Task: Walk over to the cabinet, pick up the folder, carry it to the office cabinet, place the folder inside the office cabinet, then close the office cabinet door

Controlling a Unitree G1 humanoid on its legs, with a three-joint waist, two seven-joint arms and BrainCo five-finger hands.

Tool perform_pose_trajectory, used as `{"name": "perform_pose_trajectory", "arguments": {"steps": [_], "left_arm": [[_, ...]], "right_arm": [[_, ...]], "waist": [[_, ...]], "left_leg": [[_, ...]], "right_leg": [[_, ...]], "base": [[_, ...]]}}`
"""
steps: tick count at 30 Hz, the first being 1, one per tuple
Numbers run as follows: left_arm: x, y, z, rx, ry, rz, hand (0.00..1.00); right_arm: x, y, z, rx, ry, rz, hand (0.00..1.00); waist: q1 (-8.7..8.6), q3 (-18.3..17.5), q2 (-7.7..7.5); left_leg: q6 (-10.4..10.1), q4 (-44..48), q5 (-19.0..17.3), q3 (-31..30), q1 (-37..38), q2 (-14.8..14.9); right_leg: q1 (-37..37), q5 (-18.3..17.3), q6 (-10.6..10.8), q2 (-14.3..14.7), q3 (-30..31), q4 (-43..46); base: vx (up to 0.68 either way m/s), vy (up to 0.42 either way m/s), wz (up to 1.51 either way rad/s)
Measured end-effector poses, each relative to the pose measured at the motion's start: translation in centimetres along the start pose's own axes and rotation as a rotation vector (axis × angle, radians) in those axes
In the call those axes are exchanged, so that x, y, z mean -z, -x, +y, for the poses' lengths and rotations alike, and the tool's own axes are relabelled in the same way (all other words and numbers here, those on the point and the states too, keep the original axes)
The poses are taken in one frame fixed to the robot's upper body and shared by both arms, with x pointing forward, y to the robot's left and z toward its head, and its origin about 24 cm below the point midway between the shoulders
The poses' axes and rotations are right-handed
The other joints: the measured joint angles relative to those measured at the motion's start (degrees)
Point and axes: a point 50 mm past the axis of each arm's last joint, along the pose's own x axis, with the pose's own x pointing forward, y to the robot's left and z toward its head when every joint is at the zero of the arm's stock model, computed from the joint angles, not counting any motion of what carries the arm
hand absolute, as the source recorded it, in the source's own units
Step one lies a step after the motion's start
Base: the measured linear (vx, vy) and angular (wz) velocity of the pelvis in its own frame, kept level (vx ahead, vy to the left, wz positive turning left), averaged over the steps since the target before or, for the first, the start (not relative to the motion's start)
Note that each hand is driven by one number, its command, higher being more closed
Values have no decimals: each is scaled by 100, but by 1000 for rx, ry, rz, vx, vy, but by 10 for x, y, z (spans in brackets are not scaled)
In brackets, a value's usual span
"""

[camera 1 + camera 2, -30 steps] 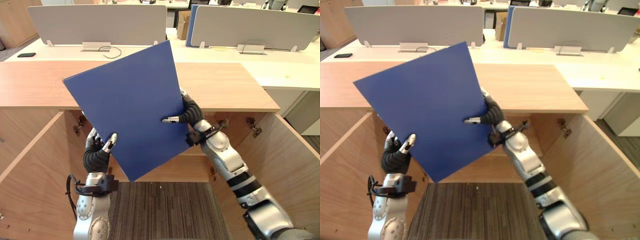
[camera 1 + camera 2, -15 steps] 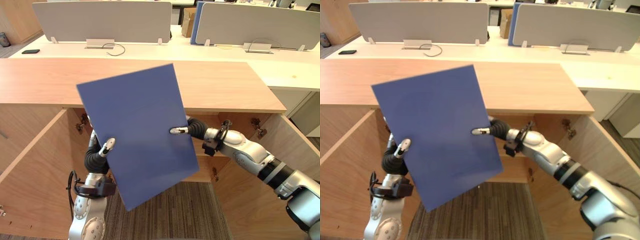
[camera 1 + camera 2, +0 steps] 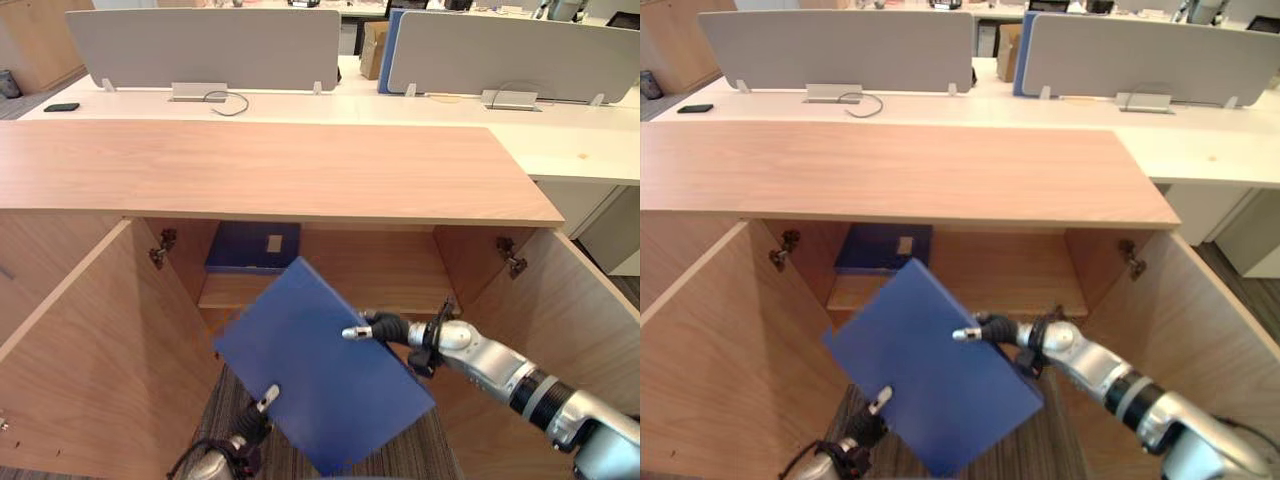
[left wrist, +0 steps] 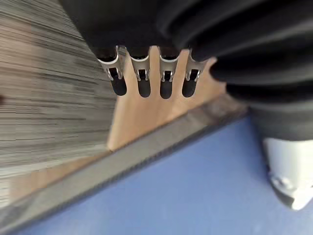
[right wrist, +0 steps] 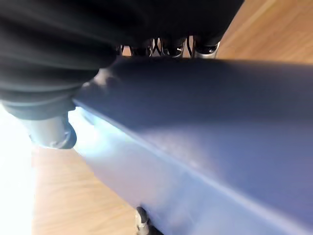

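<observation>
**Folder held low at open cabinet**

The blue folder hangs tilted before the open office cabinet. The right hand pinches its right edge and the left hand is open at its lower left edge. A second folder lies on the shelf inside.

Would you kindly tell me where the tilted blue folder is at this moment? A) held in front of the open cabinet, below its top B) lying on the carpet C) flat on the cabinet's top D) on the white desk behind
A: the blue folder is in front of the open cabinet, below its top, pinched by the right hand.
</observation>
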Motion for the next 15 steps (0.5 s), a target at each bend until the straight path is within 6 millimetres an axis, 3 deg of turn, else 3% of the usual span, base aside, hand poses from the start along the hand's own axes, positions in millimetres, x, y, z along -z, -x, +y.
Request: {"name": "perform_pose_trajectory", "arguments": {"steps": [3,5,7,9,11,14,15], "left_arm": [[11,6,32,-221,207,5,0],[29,20,52,-379,273,80,0],[30,30,66,-474,255,91,0],[26,28,66,-484,232,83,0],[36,28,61,-489,204,131,0],[46,32,59,-486,169,189,0],[47,33,60,-489,156,202,0]], "right_arm": [[22,-11,22,25,4,46,100],[33,-18,32,11,117,101,100],[41,-28,41,8,283,161,100],[46,-33,43,23,357,208,100],[51,-36,41,37,410,256,100],[56,-37,41,57,377,278,100],[59,-37,41,73,341,290,100]], "waist": [[-114,15,27],[-140,132,114],[-58,366,252],[14,486,354],[105,580,497],[115,625,463],[134,632,450]], "left_leg": [[-26,221,-70,-1,-104,49],[-47,1047,-467,1,-377,245],[-42,2240,-756,-148,-878,563],[-41,2871,-756,-351,-1151,699],[-76,3246,-677,-659,-1331,731],[-132,3307,-517,-858,-1485,604],[-74,3222,-704,-1063,-1549,443]], "right_leg": [[-13,7,-8,9,18,15],[23,-7,-27,83,100,65],[23,-100,-146,229,124,159],[28,-150,-153,287,139,185],[21,-152,-156,315,227,220],[-7,-152,-156,219,291,227],[-35,-152,-155,142,381,237]], "base": [[-47,2,-5],[-78,-12,-19],[-133,-28,-6],[-162,-15,-3],[-166,3,-13],[-32,16,2],[5,46,-2]]}}
